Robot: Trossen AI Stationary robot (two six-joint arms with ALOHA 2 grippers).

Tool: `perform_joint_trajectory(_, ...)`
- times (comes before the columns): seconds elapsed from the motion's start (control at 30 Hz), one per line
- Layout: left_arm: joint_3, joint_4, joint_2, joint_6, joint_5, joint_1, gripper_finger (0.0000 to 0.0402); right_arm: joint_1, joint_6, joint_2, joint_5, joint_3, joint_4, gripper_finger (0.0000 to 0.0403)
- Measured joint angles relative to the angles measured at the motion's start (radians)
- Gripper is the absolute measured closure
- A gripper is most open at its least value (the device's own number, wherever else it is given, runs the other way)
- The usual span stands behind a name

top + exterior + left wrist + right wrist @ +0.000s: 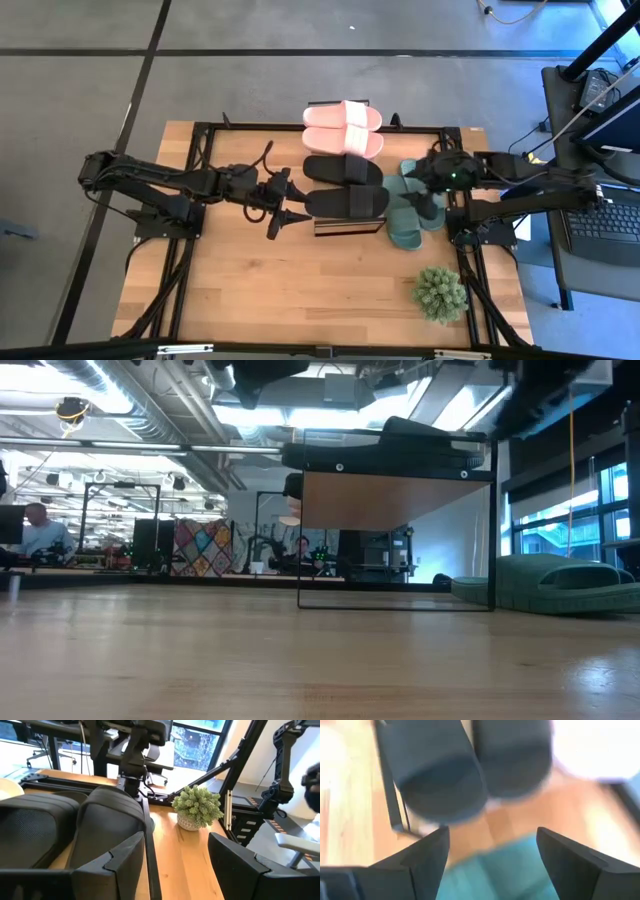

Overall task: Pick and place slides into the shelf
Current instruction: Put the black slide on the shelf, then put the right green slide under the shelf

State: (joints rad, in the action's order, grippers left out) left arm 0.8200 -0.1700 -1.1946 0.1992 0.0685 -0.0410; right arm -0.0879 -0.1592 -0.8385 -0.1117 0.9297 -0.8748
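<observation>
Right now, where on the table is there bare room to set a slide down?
The near-left quarter of the table is bare, bordered by the left gripper, the shelf and the plant. It is crowded around the shelf: pink slides and black slides on it, green slides beside it under the right gripper.

Grey floor [80, 90], bright windows [560, 520], exposed ceiling ducts [150, 405]
</observation>
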Motion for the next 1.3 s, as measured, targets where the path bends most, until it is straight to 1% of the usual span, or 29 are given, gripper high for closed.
perform_joint_trajectory(0.13, 0.0, 0.005, 0.0, 0.0, 0.0, 0.0, 0.0189, -0.001, -0.242, 0.002, 0.0, 0.038, -0.186, 0.0104)
perform_joint_trajectory(0.2, 0.0, 0.005, 0.0, 0.0, 0.0, 0.0, 0.0189, -0.001, -0.315, 0.002, 0.0, 0.04, -0.266, 0.0104)
perform_joint_trajectory(0.3, 0.0, 0.009, 0.0, 0.0, 0.0, -0.001, 0.0189, 0.0, -0.31, 0.002, -0.007, 0.035, -0.382, 0.0104)
perform_joint_trajectory(0.4, 0.0, 0.035, 0.0, -0.001, 0.0, -0.002, 0.0189, 0.002, -0.27, 0.006, -0.029, -0.007, -0.429, 0.0104)
perform_joint_trajectory(0.6, 0.001, 0.094, 0.0, -0.001, 0.0, -0.002, 0.0189, 0.002, -0.205, 0.003, -0.039, -0.114, -0.397, 0.0104)
perform_joint_trajectory(0.73, 0.001, 0.141, 0.0, -0.001, -0.004, -0.002, 0.0189, 0.011, -0.198, 0.002, -0.046, -0.183, -0.365, 0.0104)
perform_joint_trajectory(0.83, 0.001, 0.147, 0.0, -0.003, -0.02, -0.002, 0.0189, 0.051, -0.205, 0.003, -0.103, -0.222, -0.349, 0.0104)
perform_joint_trajectory(0.93, 0.001, 0.153, 0.0, -0.03, -0.032, -0.002, 0.0189, 0.101, -0.23, 0.003, -0.161, -0.251, -0.332, 0.0104)
perform_joint_trajectory(1.07, 0.001, 0.155, 0.0, -0.059, -0.033, -0.002, 0.0189, 0.163, -0.262, -0.009, -0.169, -0.263, -0.311, 0.0104)
perform_joint_trajectory(1.13, 0.001, 0.156, 0.0, -0.078, -0.033, -0.002, 0.0189, 0.185, -0.313, -0.023, -0.183, -0.261, -0.293, 0.0104)
perform_joint_trajectory(1.3, 0.001, 0.159, 0.0, -0.123, -0.033, -0.002, 0.0189, 0.207, -0.402, -0.088, -0.184, -0.26, -0.162, 0.0104)
